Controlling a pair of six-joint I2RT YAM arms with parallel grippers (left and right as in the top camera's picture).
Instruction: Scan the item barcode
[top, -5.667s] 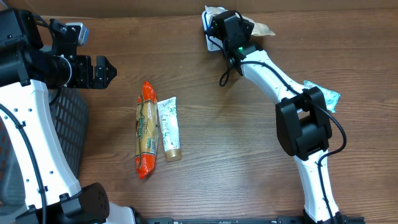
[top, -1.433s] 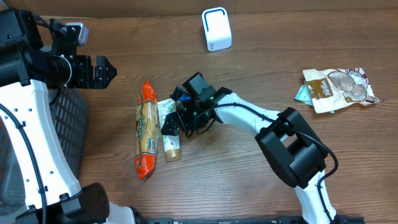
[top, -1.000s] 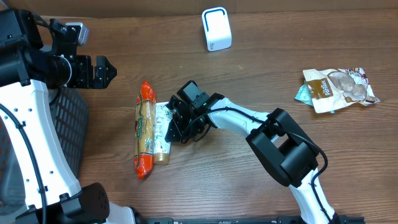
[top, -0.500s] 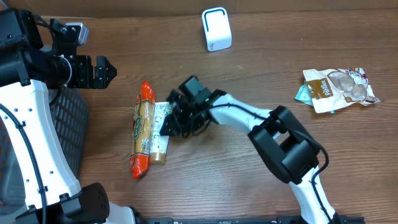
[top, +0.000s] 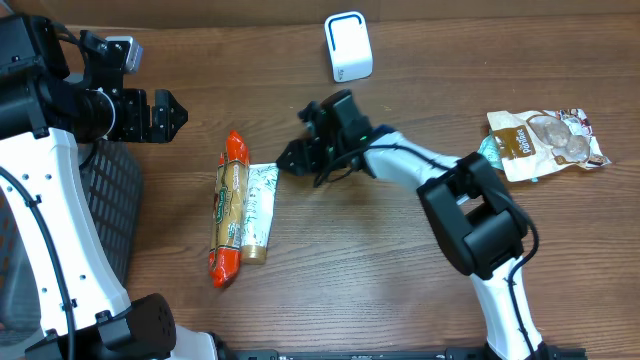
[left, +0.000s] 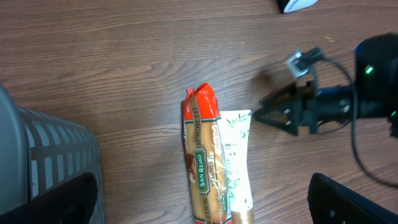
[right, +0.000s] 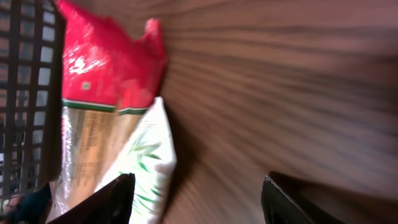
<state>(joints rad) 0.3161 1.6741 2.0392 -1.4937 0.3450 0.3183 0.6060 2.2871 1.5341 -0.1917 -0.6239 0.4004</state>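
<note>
So, starting at the near side of the desk (top: 360, 280): the tube (top: 258, 208) (white, green leaf print, gold cap) lies flat with its cap toward the near edge and its crimped end pointing away. It's pressed right up against a long snack pack (top: 228, 215) with red ends. The pack sits on the tube's left and the two run parallel. Left of those, a dark grey mesh basket (top: 115, 195) sits partly under the left arm.

A bit further back, the right fingers (right: 106, 202) are low over the wood, just beside the tube's crimped end. They're spread apart with only the tube's edge and bare desk showing between them, so they're not gripping anything. Whether one tip actually touches the tube, I can't tell from any of the views (the right wrist shot is pretty smeared).

About level with that, off on the left, the left fingers (left: 62, 202) are spread wide and carrying nothing. They're up above the desk, well apart from the tube.

Over on the right, a brown-and-white snack pouch (top: 545, 138) lies on top of a teal packet (top: 487, 150), well away from everything else.

Furthest back, the white scanner (top: 348, 47) with a blue rim stands near the far edge, well apart from the tube.
</note>
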